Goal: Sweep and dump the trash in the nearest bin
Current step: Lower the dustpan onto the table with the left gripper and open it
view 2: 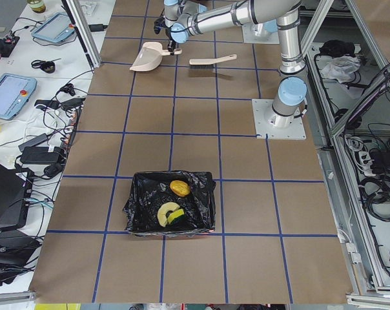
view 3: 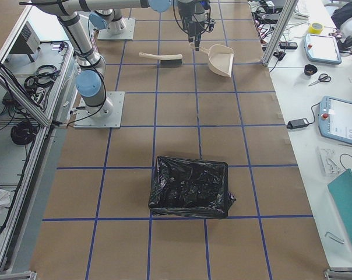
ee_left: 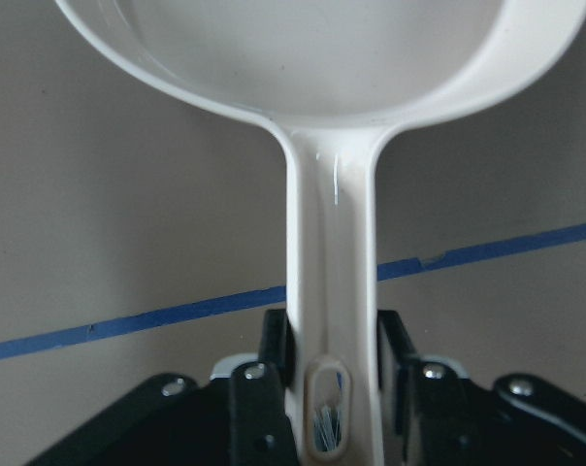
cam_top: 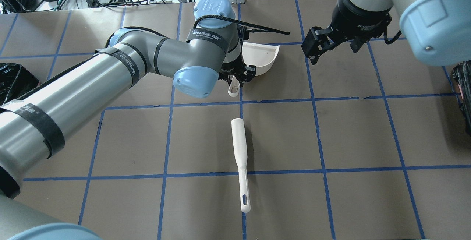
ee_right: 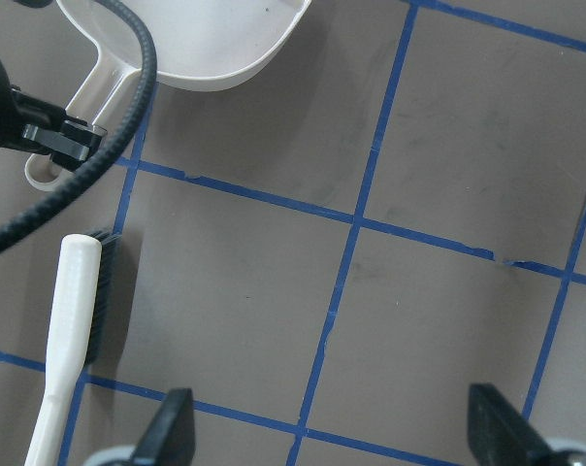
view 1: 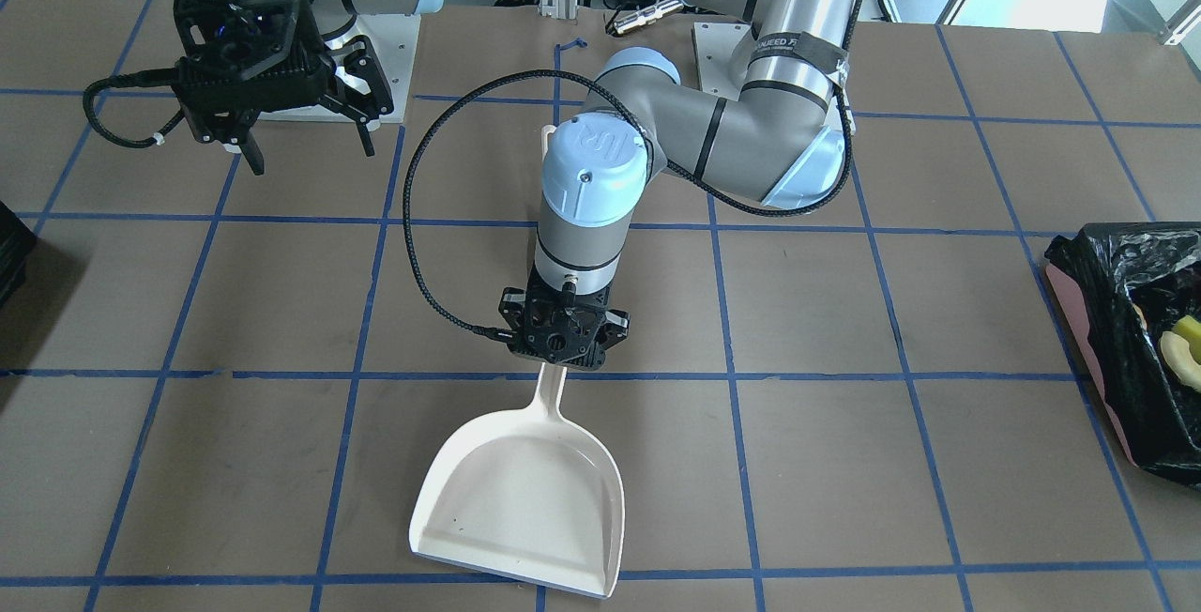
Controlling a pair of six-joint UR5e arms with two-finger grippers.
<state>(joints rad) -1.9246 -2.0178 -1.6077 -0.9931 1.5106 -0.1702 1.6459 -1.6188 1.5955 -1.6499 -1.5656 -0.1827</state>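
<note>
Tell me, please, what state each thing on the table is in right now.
dustpan: empty, held above the table, handle gripped.
brush: lying loose on the table, ungrasped.
bin: lined, holding trash.
trash: inside the bin; three pieces visible.
left end effector: shut on the dustpan handle.
right end effector: open, empty, above the table.

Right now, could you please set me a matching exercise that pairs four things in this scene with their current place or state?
Things:
1. dustpan
2. brush
3. right gripper
4. yellow-green wedge

Places or states:
A. inside the bin
B. open and empty, above the table
C. handle between the fingers of the left gripper
D. lying free on the table

Pairs: 1-C, 2-D, 3-B, 4-A
</note>
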